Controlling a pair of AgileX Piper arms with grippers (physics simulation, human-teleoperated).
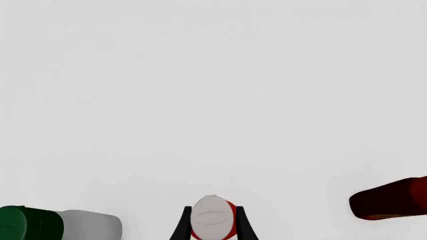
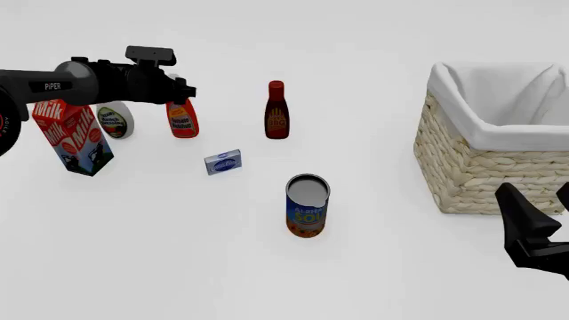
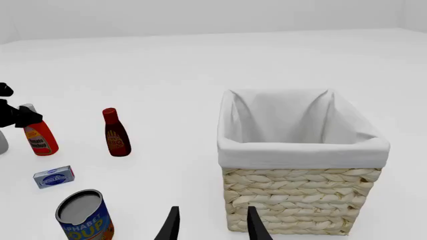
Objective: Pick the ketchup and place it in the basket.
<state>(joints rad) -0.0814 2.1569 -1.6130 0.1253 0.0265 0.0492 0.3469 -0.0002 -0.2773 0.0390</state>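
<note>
right gripper (image 2: 542, 230) sits nearest the front camera, low at the right edge: black, angular, matte fingers spread apart with nothing between them; in its own wrist view the two dark tapered fingertips (image 3: 171, 226) stand parted over bare white table, just short of the basket (image 3: 300, 200). basket is square, coarse plaited straw-coloured wicker, with a smooth white cloth lining folded over the rim and creased at the corners; interior shows only cloth. left gripper (image 2: 180, 91) is far across the table at the back left, black arm reaching in horizontally, fingers closed on the ketchup (image 2: 183, 119) at its neck. left wrist view shows the two black fingers (image 1: 181, 227) pressed against either side of the bottle's red shoulder, the rounded whitish-grey cap (image 1: 212, 219) between them. ketchup bottle is glossy red-orange plastic, tapered, yellow-and-white label, leaning slightly; whether its base touches the table i cannot tell. just beside it on the left, a white bottle (image 2: 116, 121) with a round label, partly hidden by the arm; its dark green cap (image 1: 30, 223) shows in the left wrist view. left of that, a milk carton (image 2: 73, 137), red, white and blue, boxy and tilted. right of the ketchup, apart from it, a darker brownish-red bottle (image 2: 276, 111) with red cap, upright. small flat blue-and-white box (image 2: 223, 162) lies nearer. cylindrical soup can (image 2: 308, 206), grey metal top, blue and orange label, stands mid-table, well apart from the basket.
</note>
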